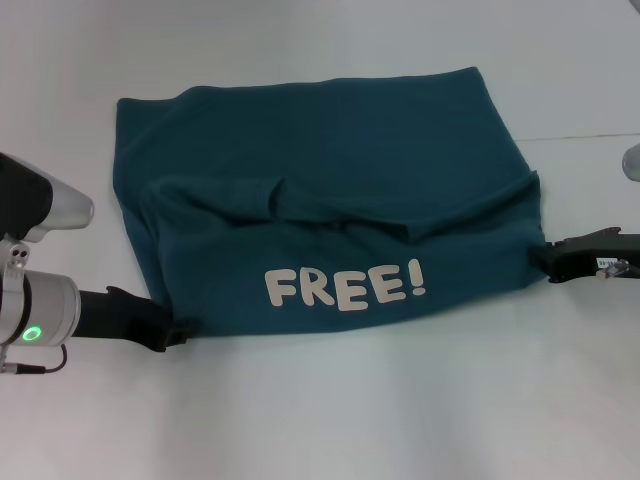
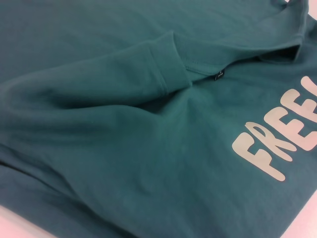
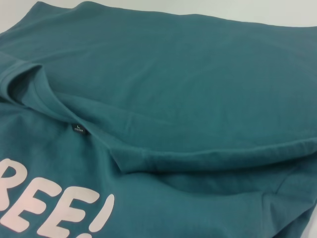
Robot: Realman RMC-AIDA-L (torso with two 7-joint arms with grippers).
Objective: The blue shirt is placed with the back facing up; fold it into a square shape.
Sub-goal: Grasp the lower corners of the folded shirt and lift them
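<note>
- one blue shirt point(image 1: 330, 190), lying on the white table point(image 1: 320, 420); its near part is folded over the far part, so that one line of cream lettering point(image 1: 345, 287), "free!", faces up near the near edge.
- two grippers, one at each near corner of the shirt: the left gripper point(image 1: 172, 335) meets the corner on the robot's left, the right gripper point(image 1: 538, 258) the corner on the robot's right.
- both sets of fingertips are hidden in or behind the cloth; whether either gripper is clenched on the shirt or released cannot be told.
- one small dark neck label point(image 2: 218, 75) sits at the collar opening, above the lettering; its print is too small to read.
- one hemmed sleeve end point(image 2: 171, 69) lies folded just beside that label.
- neither wrist view shows its arm's own fingers; the lettering is cut off in both wrist views.
- one grey object point(image 1: 632, 162), well to the right of the shirt, is cut off by the edge and cannot be identified.
</note>
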